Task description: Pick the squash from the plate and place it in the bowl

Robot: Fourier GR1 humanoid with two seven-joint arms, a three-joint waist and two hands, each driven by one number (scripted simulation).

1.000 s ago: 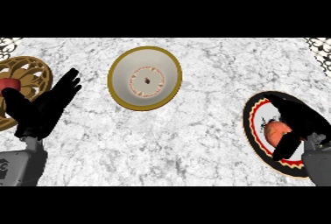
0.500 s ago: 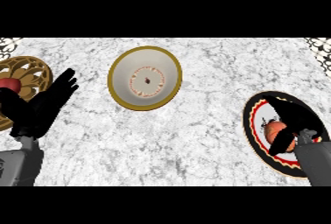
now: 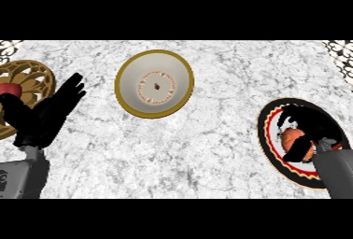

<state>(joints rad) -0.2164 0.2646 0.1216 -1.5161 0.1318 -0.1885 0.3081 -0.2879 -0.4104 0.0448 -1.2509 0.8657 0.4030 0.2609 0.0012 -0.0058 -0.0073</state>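
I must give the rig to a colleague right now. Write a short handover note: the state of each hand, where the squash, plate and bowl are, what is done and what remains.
Right hand: over the plate at the right, fingers curled around the squash.
Left hand: open, resting at the left, fingers up, beside a brown openwork dish that holds a red item.
Squash: on the plate, not visibly lifted.
Bowl: gold-rimmed, upper centre of the counter, with no squash in it.
Done: the reach to the squash; the grasp seems underway.
Left: lift the squash, carry it left to the bowl, release it there.
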